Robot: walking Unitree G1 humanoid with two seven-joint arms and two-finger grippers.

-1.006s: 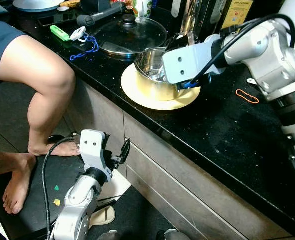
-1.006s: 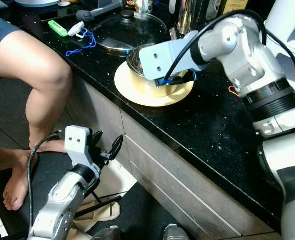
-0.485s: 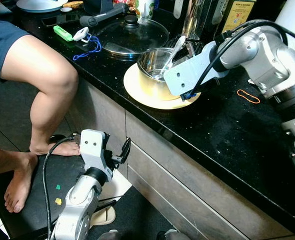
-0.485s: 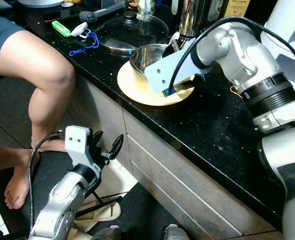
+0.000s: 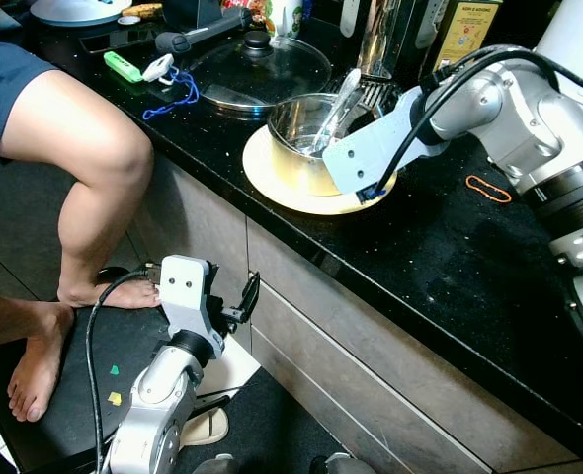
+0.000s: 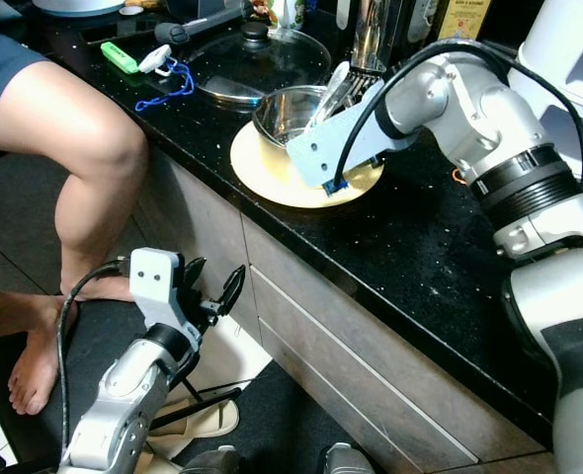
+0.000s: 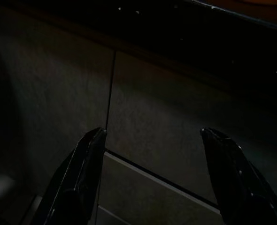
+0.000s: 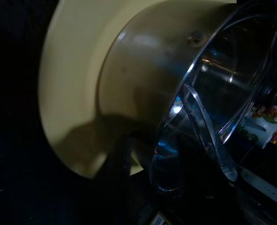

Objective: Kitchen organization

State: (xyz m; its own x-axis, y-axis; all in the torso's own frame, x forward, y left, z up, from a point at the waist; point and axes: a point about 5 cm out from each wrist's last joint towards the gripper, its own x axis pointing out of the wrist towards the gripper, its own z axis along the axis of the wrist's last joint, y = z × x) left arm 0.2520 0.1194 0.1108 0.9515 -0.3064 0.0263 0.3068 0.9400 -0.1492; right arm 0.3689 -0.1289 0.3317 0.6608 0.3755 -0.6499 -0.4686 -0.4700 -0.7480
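Your right gripper (image 8: 143, 187) straddles the steel pot's (image 5: 306, 133) rim at its four o'clock; whether it pinches, you cannot tell. The pot sits on the yellow plate (image 5: 272, 183), spoon (image 5: 336, 104) leaning inside. Left gripper (image 7: 150, 173) hangs spread and empty.

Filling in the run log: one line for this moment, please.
right gripper: at steel pot on yellow plate | left gripper: open, idle by cabinet

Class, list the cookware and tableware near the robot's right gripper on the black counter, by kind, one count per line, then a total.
Steel pots: 1
Cream plates: 1
Glass lids: 1
Utensils standing in the pot: 1
Total: 4
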